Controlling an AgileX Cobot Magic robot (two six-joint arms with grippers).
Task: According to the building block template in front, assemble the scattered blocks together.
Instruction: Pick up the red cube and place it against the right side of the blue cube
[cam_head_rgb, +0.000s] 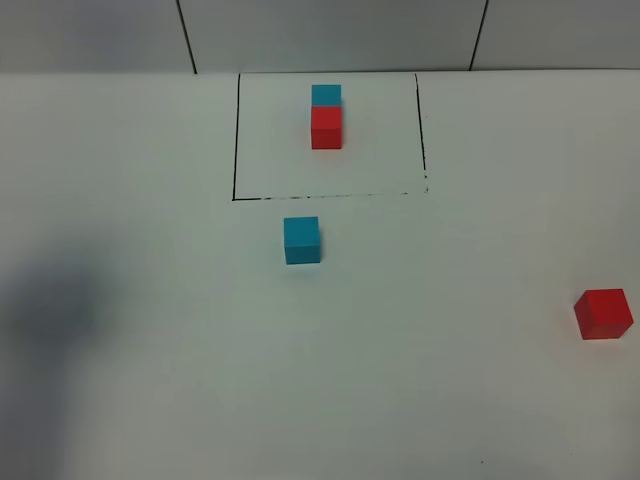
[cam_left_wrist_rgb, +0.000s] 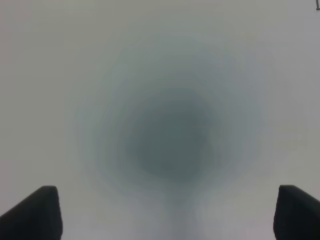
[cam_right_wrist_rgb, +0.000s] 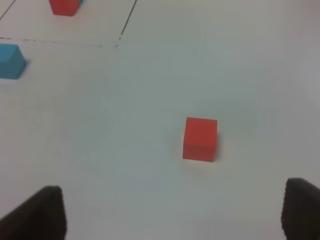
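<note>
Left gripper (cam_left_wrist_rgb: 165, 212) – fingers wide apart, holding nothing, over the smooth white table (cam_left_wrist_rgb: 160, 60). Four matte, sharp-edged cubes – two blue, two red: blue cube (cam_head_rgb: 302, 240) near the outlined template pair (cam_head_rgb: 326, 128), red cube (cam_head_rgb: 603, 314) far right. Right gripper (cam_right_wrist_rgb: 172, 212) gapes empty beside it.

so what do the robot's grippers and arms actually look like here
Little shows. The left gripper and right gripper each appear only as two dark, near-black, blocky fingertips with slanted edges. No cables, markings or logos are visible on them. The arms themselves are outside the exterior high view.
</note>
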